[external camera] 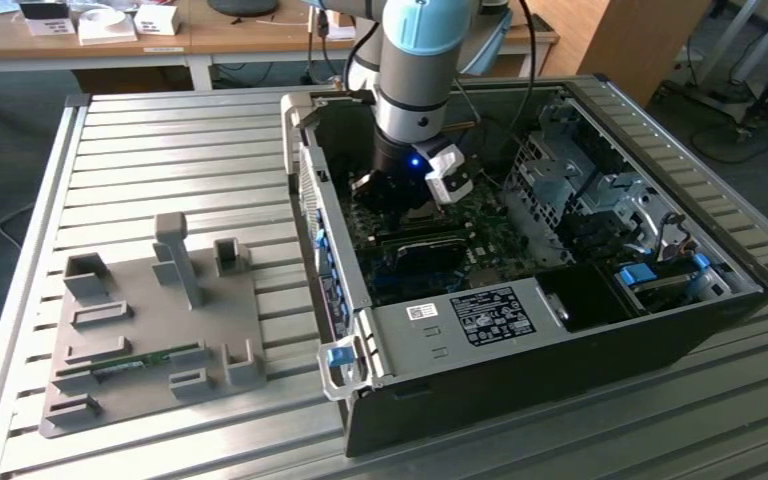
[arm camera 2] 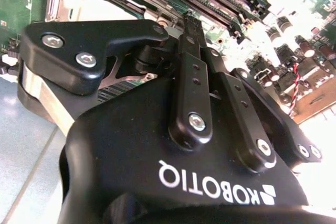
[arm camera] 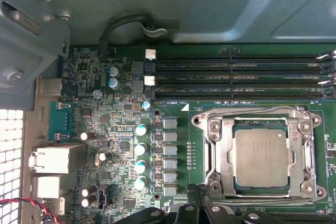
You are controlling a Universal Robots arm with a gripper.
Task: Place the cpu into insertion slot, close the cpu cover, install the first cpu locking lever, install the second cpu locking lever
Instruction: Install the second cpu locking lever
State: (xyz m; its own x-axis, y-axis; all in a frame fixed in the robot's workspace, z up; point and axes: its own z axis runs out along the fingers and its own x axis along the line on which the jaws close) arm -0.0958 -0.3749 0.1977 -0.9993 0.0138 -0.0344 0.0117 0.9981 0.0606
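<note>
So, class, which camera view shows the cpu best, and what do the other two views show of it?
The first wrist view: it looks straight down on the cpu, its whole silvery top framed by the cpu cover lying flat around it. In the exterior view the arm stands over that spot. In the second wrist view the gripper fills the foreground.

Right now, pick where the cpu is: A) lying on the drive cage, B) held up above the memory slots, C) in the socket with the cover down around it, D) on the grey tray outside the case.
C: in the first wrist view the cpu sits in the socket, and the cover lies flat, framing it.
</note>
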